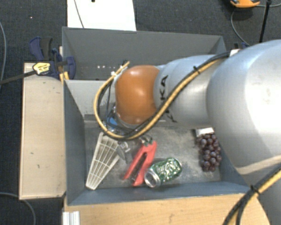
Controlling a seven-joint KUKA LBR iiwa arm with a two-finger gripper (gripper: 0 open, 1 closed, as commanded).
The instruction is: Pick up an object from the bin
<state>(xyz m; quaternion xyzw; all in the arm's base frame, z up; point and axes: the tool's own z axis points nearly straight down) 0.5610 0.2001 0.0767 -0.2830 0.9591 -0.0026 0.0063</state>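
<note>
Though the gripper (123, 149) sits, seemingly, between white cone (102, 159) and red tool (141, 162), its state is unclear.

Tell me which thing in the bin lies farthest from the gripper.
The purple grape bunch, alone on the view's right. The white ribbed cone, red tool and green can all lie much nearer the gripper.

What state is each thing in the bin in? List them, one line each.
White ribbed cone: lying flat by the left wall.
Red tool: lying flat, mid-floor.
Green can: dented, on its side beside the red tool.
Purple grapes: bunched, lying apart at the right.
Claw: low between cone and red tool.
</note>
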